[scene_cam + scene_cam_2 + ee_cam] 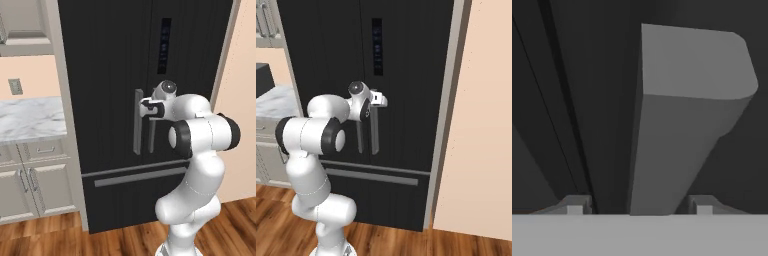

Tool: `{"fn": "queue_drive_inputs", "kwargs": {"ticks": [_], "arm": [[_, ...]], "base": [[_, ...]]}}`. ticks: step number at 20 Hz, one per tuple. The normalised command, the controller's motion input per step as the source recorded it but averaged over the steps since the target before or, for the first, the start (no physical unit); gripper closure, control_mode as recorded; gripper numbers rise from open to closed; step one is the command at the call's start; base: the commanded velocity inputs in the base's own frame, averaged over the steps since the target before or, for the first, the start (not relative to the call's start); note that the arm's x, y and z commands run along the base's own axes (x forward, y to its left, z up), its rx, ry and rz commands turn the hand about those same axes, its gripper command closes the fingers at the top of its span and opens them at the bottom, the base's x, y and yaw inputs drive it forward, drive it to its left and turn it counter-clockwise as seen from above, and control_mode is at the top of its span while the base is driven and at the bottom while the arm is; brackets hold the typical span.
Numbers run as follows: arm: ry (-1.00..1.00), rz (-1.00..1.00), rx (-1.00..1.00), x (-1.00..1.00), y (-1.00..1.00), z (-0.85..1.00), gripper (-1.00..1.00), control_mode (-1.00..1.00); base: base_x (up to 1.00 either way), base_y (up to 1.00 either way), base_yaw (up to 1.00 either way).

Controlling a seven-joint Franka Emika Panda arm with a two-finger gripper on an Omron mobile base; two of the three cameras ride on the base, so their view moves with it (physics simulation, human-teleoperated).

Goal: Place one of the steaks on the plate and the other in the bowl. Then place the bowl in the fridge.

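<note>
Gripper [636, 206] parked at the fridge [110, 60] door, jaws apart, one fingertip either side of a grey handle [677, 130], not visibly pinching it yet. It's the right door bar. Could easily slip off if pulled before clamping. Could also yank along the wrong arc and jam, doors being fully shut.

A marble countertop [30, 117] runs along the left wall, with pale cabinet doors [30, 187] and a drawer [45, 149] beneath it. A grey wall outlet [15, 86] sits above the counter on the peach wall [481, 125], under an upper cabinet [25, 25]. Wooden floorboards [125, 240] cover the ground.
</note>
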Motion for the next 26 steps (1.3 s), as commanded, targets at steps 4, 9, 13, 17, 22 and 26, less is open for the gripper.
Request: {"fn": "queue_drive_inputs", "kwargs": {"ticks": [4, 9, 13, 17, 22, 26], "arm": [[0.01, 0.0, 0.0, 0.01, 0.0, 0.0, 1.0, -1.0], [0.03, 0.0, 0.01, -0.34, -0.14, 0.23, 1.0, -1.0], [0.01, 0.0, 0.05, -0.89, -0.18, 0.58, 1.0, -1.0], [0.09, 0.08, 0.17, -1.0, -0.31, 0.73, 1.0, -1.0], [0.07, 0.1, 0.23, -1.0, -0.7, 0.64, 1.0, -1.0], [0.0, 0.09, 0.26, -1.0, -0.92, 0.35, 1.0, -1.0]], "base": [[0.0, 0.0, 0.0], [0.0, 0.0, 0.0], [0.0, 0.0, 0.0], [0.0, 0.0, 0.0], [0.0, 0.0, 0.0], [0.0, 0.0, 0.0]]}}
